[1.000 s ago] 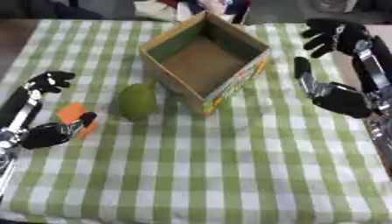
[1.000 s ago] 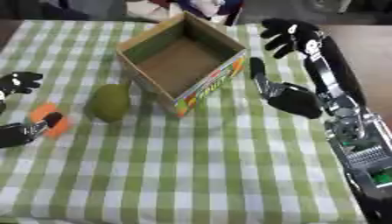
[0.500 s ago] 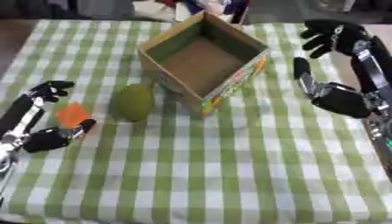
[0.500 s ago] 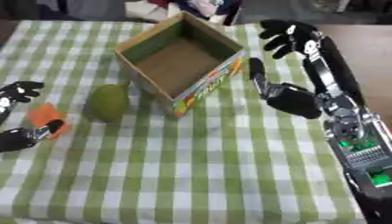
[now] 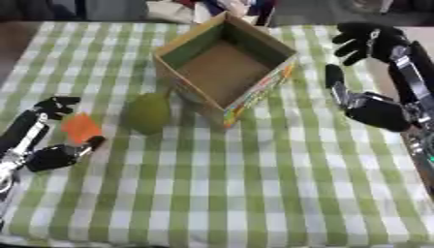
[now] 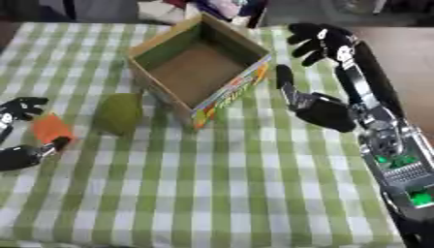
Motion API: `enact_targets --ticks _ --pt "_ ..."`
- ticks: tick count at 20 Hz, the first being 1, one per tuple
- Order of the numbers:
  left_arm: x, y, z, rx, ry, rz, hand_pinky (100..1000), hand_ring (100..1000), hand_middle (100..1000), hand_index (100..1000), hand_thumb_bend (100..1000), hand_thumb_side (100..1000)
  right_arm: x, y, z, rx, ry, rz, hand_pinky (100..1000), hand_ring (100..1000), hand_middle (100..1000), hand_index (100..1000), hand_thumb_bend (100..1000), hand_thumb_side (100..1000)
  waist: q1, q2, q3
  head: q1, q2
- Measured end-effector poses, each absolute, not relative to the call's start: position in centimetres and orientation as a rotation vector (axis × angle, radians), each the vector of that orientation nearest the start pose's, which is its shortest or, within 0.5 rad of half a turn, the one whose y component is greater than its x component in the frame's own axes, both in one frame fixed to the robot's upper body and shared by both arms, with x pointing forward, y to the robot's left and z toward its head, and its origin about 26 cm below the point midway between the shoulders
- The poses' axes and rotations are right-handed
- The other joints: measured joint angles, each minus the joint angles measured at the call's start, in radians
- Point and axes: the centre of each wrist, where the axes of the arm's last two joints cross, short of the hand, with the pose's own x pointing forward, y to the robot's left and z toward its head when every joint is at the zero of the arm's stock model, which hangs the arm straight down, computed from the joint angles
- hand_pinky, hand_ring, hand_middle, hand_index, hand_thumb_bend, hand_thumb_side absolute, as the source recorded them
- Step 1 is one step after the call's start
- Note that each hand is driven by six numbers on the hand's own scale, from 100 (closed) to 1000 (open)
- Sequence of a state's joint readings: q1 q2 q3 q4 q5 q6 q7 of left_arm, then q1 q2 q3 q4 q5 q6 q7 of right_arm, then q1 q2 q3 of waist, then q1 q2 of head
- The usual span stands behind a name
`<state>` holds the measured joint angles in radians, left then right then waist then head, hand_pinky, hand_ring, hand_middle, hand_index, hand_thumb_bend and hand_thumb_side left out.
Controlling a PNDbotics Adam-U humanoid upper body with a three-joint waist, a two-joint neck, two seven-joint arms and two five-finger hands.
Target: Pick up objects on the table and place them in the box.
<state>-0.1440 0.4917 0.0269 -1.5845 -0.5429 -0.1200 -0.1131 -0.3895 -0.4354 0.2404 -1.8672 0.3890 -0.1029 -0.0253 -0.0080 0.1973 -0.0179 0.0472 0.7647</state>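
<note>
An open cardboard box [image 5: 254, 92] with a colourful front stands at the table's far middle, and nothing shows inside it. A green rounded fruit [image 5: 148, 112] lies just left of the box. Farther left lies a small flat orange piece [image 5: 81, 127]. My left hand [image 5: 49, 157] is open and straddles the orange piece, its fingers [image 5: 56, 103] beyond it and its thumb close to the near corner. My right hand [image 5: 377, 111] hovers right of the box, open with fingers [image 5: 366, 38] spread.
A green-and-white checked cloth [image 5: 254, 193] covers the table, with open cloth across the near half. Bare tan table shows at the far right [image 6: 407, 53]. Cluttered things lie beyond the far edge behind the box.
My left hand has drawn a little toward the near edge, and its fingers now lie closer to the orange piece. The right hand, box and fruit have stayed put.
</note>
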Motion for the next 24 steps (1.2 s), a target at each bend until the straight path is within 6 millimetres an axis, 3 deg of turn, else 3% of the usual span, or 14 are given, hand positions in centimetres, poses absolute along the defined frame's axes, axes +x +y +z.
enact_targets --ticks 24 --pt "31.4 36.7 6.7 0.794 -1.517 -0.887 789 795 811 889 544 554 32.1 -22.2 18.0 -0.465 -2.256 0.911 586 666 695 860 140 368 0.000 0.000 -0.002 0.000 0.000"
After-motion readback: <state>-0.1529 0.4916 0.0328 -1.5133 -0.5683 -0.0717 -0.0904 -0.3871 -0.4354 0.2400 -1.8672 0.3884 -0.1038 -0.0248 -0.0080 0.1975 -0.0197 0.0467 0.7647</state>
